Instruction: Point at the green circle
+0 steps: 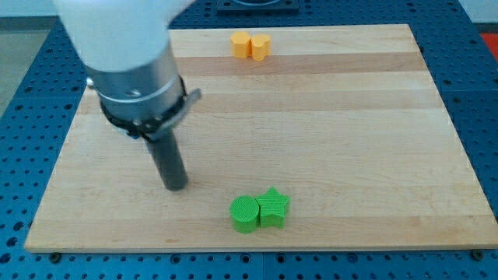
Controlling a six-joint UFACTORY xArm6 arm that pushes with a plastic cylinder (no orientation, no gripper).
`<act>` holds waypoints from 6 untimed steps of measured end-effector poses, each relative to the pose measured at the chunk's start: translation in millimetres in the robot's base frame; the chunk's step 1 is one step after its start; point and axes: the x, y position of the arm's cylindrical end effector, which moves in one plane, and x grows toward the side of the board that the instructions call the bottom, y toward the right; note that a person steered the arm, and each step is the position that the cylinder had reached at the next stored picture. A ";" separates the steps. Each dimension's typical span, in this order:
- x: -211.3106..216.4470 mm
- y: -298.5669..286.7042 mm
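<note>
The green circle [245, 214] lies near the view's bottom edge of the wooden board [350, 124], touching a green star [273, 207] on its right. My tip [177, 187] rests on the board to the left of the green circle and slightly above it, with a clear gap between them. The arm's grey and white body hangs over the board's upper left.
Two yellow blocks touch each other at the view's top: a yellow hexagon-like block [241, 43] and a yellow heart-like block [261, 47]. The board lies on a blue perforated table [482, 93].
</note>
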 end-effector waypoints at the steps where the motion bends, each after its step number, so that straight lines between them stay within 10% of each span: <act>1: -26.1 -6.8; 6: -31.4 -11.9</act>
